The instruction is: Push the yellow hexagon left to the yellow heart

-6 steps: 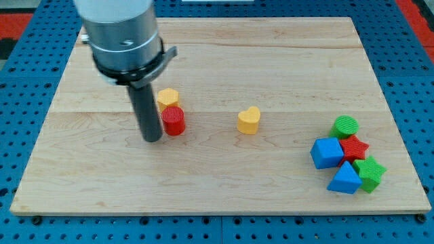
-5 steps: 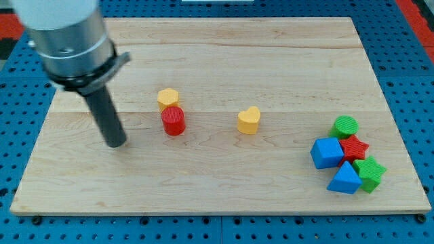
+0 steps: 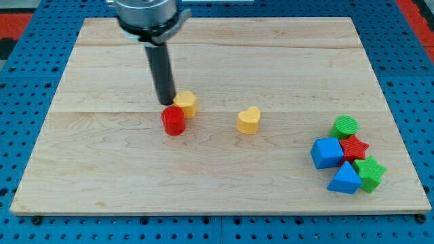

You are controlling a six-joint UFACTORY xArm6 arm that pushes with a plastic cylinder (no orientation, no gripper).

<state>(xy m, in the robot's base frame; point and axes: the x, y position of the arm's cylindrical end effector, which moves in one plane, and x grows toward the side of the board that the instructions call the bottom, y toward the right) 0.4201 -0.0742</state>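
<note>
My tip is down on the wooden board, w/ the yellow hexagon touching it on the view's right. Bare rod, no jaws, so it grips nothing, just presses vs the block. Red cylinder sits just below the tip, touching the hexagon. Yellow heart lies further to the tip's right, apart from the hexagon. Blue, red & green blocks cluster far right.

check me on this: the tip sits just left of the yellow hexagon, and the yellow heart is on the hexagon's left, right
Not quite. In the camera view my tip does sit just left of the yellow hexagon, but the yellow heart lies to the hexagon's right, toward the view's right, apart from it.
</note>
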